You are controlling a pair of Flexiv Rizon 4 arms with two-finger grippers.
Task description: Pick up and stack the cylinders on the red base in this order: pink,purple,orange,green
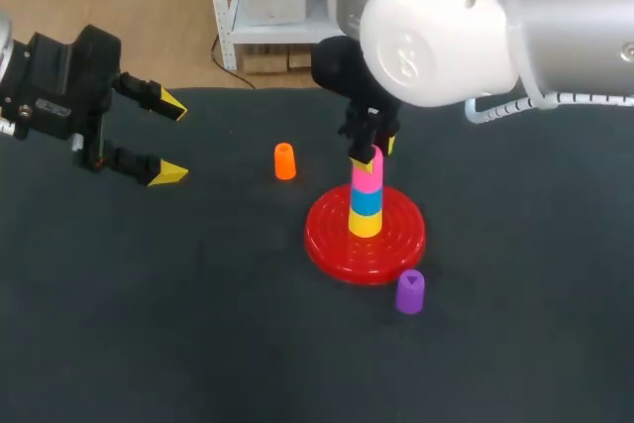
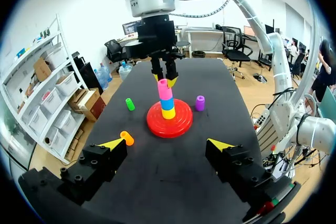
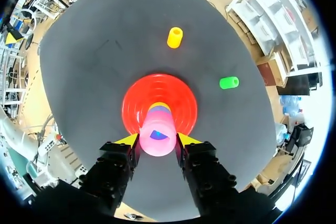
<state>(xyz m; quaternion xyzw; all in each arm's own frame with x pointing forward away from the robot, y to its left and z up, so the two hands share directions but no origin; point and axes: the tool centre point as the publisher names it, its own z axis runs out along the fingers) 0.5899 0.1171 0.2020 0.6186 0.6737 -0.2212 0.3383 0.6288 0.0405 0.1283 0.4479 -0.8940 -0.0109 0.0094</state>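
Near the middle of the table sits the red base, and on it a stack: a yellow cylinder at the bottom, a blue cylinder above it, and the pink cylinder on top. My right gripper is right over that stack, fingers clamped on the pink cylinder from both sides, with the cylinder upright. The purple cylinder stands just beside the base's rim, on the side towards the table's near edge. The orange cylinder stands apart from the base, out towards the left edge. The green cylinder stands upright towards the far edge. Over the left part of the table, my left gripper hangs with fingers spread wide, nothing between them, well apart from the orange cylinder
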